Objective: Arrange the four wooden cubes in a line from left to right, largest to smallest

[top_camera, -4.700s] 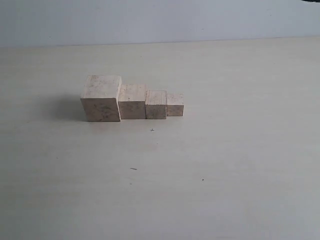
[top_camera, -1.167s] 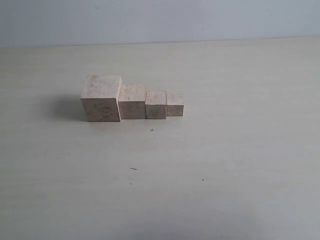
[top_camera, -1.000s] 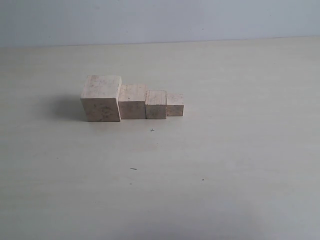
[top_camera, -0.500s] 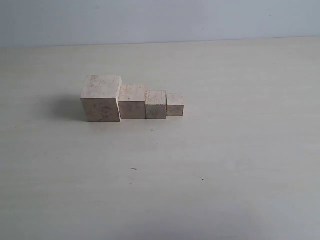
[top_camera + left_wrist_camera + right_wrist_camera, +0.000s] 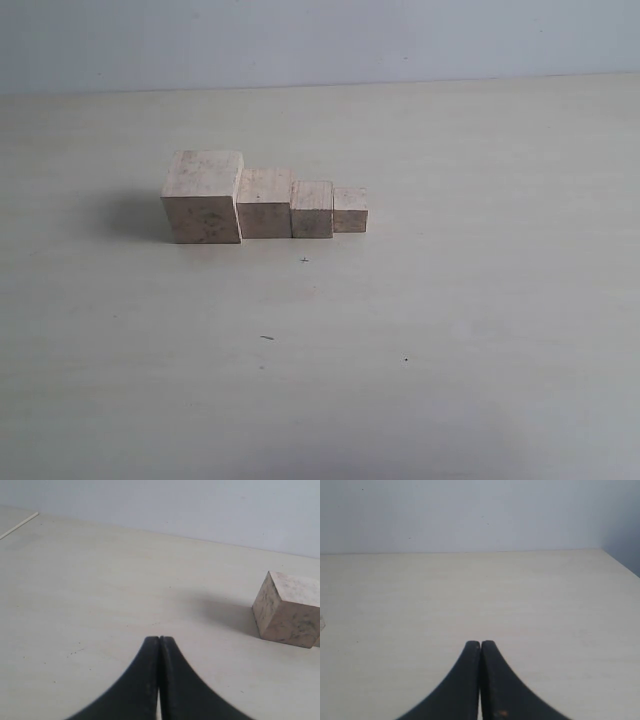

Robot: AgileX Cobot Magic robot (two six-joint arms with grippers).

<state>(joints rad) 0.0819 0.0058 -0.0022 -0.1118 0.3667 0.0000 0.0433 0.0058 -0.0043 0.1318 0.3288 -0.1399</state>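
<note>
Four pale wooden cubes stand in a touching row on the table in the exterior view: the largest cube (image 5: 203,196) at the left, then the second cube (image 5: 265,203), the third cube (image 5: 312,209) and the smallest cube (image 5: 350,210) at the right. Neither arm shows in that view. In the left wrist view my left gripper (image 5: 159,639) is shut and empty, well short of the largest cube (image 5: 288,608). My right gripper (image 5: 480,643) is shut on nothing over bare table; only a sliver of a cube shows at the left edge of its view.
The pale table (image 5: 420,330) runs to a light wall (image 5: 320,40) at the back. A thin white strip (image 5: 19,525) lies far off in the left wrist view. The table's edge (image 5: 620,562) shows in the right wrist view.
</note>
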